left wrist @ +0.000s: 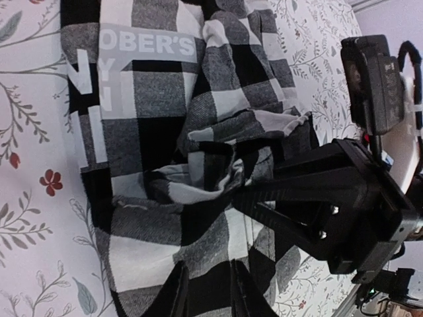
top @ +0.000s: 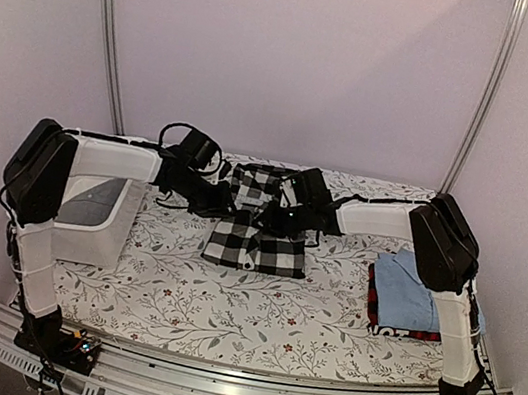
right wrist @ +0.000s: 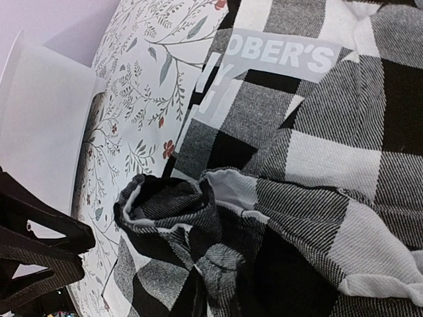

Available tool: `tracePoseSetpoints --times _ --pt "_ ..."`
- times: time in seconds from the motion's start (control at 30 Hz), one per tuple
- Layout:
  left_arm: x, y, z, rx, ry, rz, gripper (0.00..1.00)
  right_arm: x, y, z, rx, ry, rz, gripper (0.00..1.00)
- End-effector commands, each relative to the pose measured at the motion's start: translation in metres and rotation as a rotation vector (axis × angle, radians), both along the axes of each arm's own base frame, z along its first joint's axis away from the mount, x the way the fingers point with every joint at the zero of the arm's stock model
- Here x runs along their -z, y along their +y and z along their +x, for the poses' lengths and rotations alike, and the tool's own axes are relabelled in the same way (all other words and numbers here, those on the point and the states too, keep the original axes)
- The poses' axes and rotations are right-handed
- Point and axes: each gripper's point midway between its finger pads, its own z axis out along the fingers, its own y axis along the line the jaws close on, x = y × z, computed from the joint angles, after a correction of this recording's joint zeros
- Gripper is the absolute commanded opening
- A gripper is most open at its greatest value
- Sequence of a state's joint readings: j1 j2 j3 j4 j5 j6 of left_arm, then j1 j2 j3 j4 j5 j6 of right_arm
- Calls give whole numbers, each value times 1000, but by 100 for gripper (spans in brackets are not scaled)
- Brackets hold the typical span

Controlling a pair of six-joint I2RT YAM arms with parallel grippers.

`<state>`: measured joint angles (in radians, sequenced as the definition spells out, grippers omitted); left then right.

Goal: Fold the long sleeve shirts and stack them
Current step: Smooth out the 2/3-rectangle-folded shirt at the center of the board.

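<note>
Three long sleeve shirts lie on one floral-covered table (top: 224, 318): one black-and-white checked shirt (top: 256, 247) at the middle, and one light blue shirt (top: 405, 292) atop one red-and-black shirt (top: 402, 332) at the right edge. One white tub (top: 99, 216) stands at the left edge. Two arms, the left arm (top: 35, 261) and the right arm (top: 454, 336), flank them.

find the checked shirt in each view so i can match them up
top external: checked shirt lies in the middle of the picture, partly folded and bunched at the grippers.
left wrist: checked shirt fills the middle from top to bottom, bunched near the centre.
right wrist: checked shirt fills the right and lower part.
shared landmark: flowered tablecloth shows in all three; white lettering shows in both wrist views.
</note>
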<state>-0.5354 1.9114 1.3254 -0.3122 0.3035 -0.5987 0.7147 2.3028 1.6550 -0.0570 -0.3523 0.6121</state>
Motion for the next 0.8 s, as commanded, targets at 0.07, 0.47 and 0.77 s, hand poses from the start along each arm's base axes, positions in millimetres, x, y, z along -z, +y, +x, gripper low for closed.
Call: tracePoseSetpoints --times 0.07,0.47,0.77 --pt "24 -21 16 14 13 -34 22 -15 -3 -3 23 -31 1 27" --pt "59 -12 33 -24 59 8 23 -53 -82 8 163 -128 -84 50" --pt "21 -22 37 4 -14 -38 25 -14 -94 18 160 -115 -199 53"
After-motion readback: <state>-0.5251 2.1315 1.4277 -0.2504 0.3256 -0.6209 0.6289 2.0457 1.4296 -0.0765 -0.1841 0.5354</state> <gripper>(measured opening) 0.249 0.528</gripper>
